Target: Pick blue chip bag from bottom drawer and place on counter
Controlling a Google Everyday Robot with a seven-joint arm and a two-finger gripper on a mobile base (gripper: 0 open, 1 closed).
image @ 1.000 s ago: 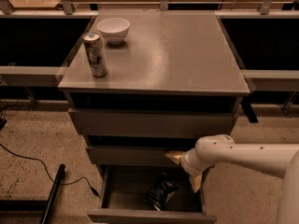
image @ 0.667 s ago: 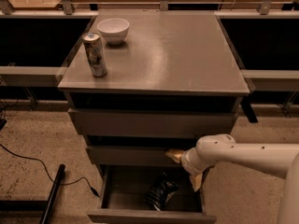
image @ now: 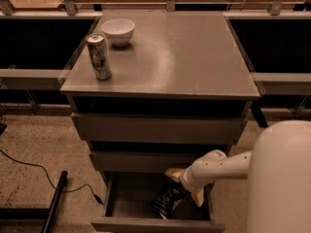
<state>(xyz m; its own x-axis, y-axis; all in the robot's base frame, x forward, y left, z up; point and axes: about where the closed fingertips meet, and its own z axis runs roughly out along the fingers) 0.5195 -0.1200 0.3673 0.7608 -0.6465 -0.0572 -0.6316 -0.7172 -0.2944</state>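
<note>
While pincer gapes above bottom drawer, blue chip bag print illegible.

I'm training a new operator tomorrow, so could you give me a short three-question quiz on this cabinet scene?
1. True or false: the blue chip bag already lies on the counter.
2. Which drawer stands open? A) top B) middle C) the bottom drawer
3. Fill in: on the counter, the drink can stands near a white ____.

Key
1. False. The bag lies in the bottom drawer, and the gripper is over the open drawer, close beside the bag.
2. C
3. bowl
</note>
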